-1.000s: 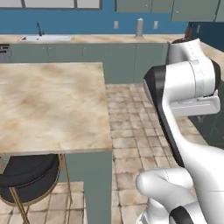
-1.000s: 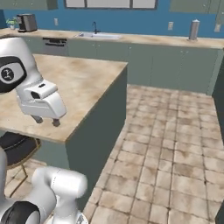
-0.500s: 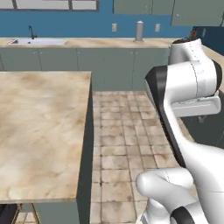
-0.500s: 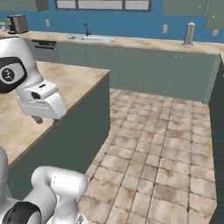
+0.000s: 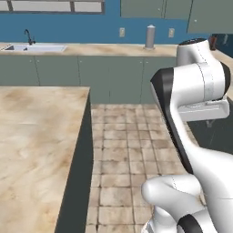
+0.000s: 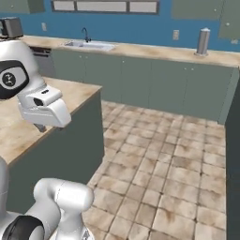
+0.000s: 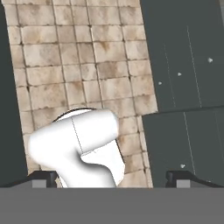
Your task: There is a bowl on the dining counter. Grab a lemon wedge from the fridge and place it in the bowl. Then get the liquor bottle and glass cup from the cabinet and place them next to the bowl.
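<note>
While gripper [image 7: 111, 177] points down at tan floor tiles [image 7: 83, 57] w/ jaws wide apart, nothing betw. them, dining counter [image 5: 38, 150] sits at left, its corner near arm; sink [image 6: 89, 45] on back counter.

A beige-topped back counter [image 5: 91, 49] runs along the blue wall [image 5: 68, 29], its grey-green base doors [image 6: 136, 79] below; a sink [image 5: 32, 47] with a dark curved tap [image 5: 28, 35] is set in its top; a tall pale cylinder [image 5: 149, 37] stands upright on it, between two wall outlets [image 5: 122, 32]; a dark boxy appliance [image 6: 11, 27], perhaps a toaster, sits at the far end; the floor [image 6: 159, 173] is mottled tan tile.
</note>
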Available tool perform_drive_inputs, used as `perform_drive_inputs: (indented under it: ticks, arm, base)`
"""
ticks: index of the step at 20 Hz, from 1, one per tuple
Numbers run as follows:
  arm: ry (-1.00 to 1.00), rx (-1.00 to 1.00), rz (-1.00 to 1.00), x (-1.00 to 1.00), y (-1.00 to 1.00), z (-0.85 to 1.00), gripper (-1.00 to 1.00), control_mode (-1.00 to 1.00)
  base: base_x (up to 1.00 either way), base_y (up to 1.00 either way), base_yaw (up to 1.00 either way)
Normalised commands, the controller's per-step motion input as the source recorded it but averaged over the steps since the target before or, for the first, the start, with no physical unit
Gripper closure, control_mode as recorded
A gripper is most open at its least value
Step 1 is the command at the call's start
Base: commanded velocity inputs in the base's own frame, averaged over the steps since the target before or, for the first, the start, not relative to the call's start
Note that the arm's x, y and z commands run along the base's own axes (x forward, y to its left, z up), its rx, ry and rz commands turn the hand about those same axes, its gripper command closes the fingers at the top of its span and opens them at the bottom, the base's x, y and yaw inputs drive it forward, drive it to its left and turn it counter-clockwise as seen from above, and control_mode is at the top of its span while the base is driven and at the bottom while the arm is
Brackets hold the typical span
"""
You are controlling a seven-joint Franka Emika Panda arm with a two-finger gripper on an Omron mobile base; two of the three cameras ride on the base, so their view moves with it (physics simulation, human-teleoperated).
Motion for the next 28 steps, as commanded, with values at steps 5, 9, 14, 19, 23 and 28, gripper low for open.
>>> perform_drive_inputs:
  ticks: [5,9,14,19,23,28]
  arm:
    - [0.00,0.00,0.00,0.00,0.00,0.00,-1.00,1.00]
    - [0.00,0.00,0.00,0.00,0.00,0.00,-1.00,1.00]
    - [0.00,0.00,0.00,0.00,0.00,0.00,-1.00,1.00]
    - [0.00,0.00,0.00,0.00,0.00,0.00,-1.00,1.00]
    - [0.00,0.00,0.00,0.00,0.00,0.00,-1.00,1.00]
    - [0.00,0.00,0.00,0.00,0.00,0.00,-1.00,1.00]
  base:
    - [1.00,-0.50,0.02]
    - [1.00,-0.50,0.00]
    - [1.00,-0.48,0.00]
    - [1.00,-0.41,0.00]
    - [1.00,-0.39,0.00]
    - [1.00,-0.45,-0.03]
